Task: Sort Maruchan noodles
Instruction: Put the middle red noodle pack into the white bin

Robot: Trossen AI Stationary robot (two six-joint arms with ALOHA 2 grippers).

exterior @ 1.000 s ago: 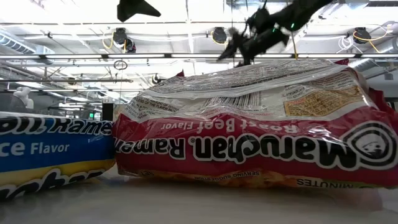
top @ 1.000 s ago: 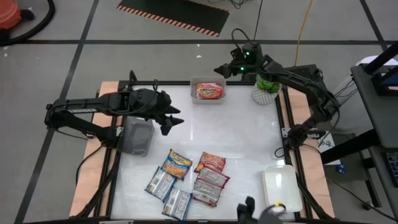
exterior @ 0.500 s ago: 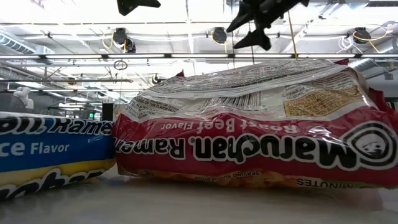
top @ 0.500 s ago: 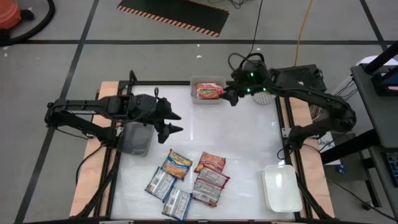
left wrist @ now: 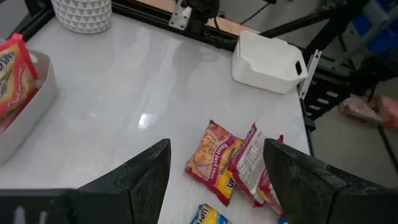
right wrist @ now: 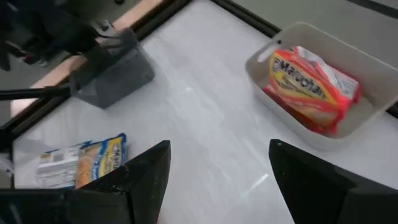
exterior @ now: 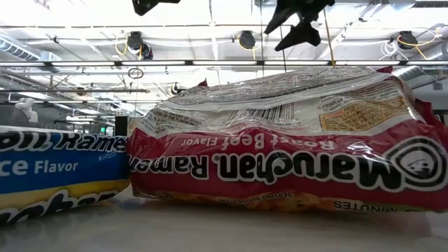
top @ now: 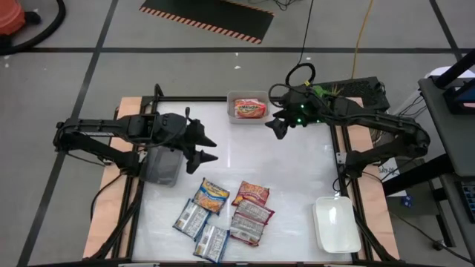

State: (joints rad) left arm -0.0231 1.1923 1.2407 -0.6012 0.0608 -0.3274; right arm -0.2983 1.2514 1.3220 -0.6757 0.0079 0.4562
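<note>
**Both tools wide and empty over the white surface**

From above: the left tool [top: 202,147] hangs over the left side of the surface [top: 289,170], fingers spread, nothing between them, just beside a grey tray [top: 162,165]. The right tool [top: 276,127] hovers near the back, jaws apart and empty too, right next to a clear tray [top: 248,117] holding one orange-red packet [top: 249,109]. The rest of the Maruchan noodles [top: 223,211] lie in a loose cluster at the front of the surface, clear of both arms. A white tray [top: 335,224] sits at the front right corner.

Down low: a maroon packet [exterior: 280,140] fills the shot, upside down, reading "Maruchan Ramen" and "Roast Beef Flavor". To its left, touching, a blue packet [exterior: 59,171] shows "Ramen" and "Flavor". Dark fingers poke in along the top edge.

Left wrist: an orange-red packet [left wrist: 214,162] and a maroon one beside it show between the spread fingers [left wrist: 140,180]; a white patterned cup [left wrist: 82,14] stands at the far corner.

Right wrist: "Maruchan" reads on the packet in the clear tray; a blue-and-yellow packet [right wrist: 84,160] lies nearer
</note>
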